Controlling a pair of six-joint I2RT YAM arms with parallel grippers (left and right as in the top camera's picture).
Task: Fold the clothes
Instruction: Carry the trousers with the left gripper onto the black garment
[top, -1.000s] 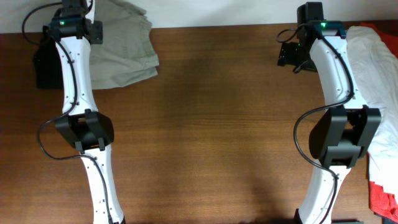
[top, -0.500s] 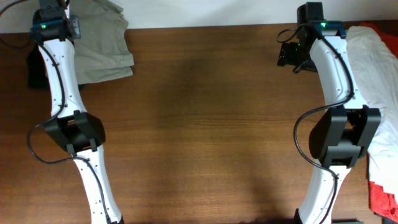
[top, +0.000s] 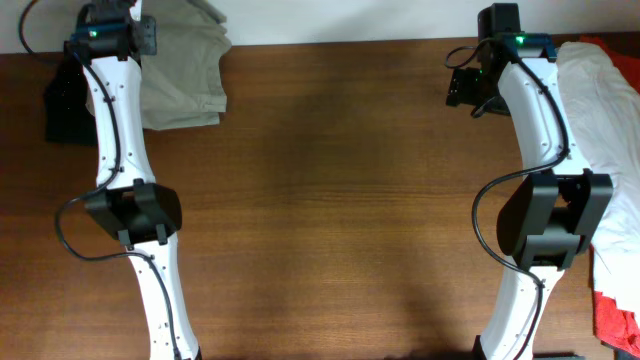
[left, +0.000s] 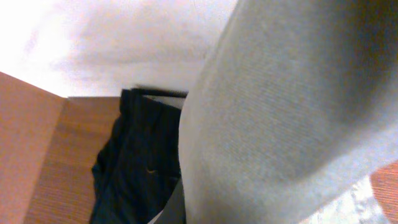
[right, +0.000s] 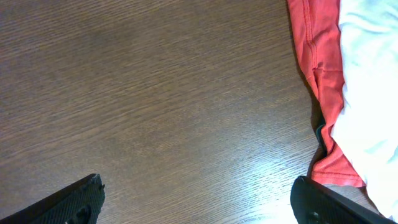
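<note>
The pale khaki trousers (top: 185, 75) hang from my left gripper above the table's back left corner, partly over the back edge. My left gripper (top: 125, 18) is at their upper left edge; its fingers are hidden by cloth, and the trousers shift with it. In the left wrist view the khaki cloth (left: 280, 124) fills most of the frame, very close. My right gripper (top: 465, 88) hovers at the back right, open and empty; in the right wrist view its fingertips (right: 199, 199) are wide apart over bare wood.
A black garment (top: 65, 100) lies left of the left arm, also in the left wrist view (left: 137, 174). A white garment (top: 600, 110) and a red one (top: 615, 315) lie along the right edge; red (right: 317, 62) and white (right: 373, 93) show near the right gripper.
The left gripper swung left with the trousers, then back a little to the right; the trousers moved with it. The right arm has not moved.
</note>
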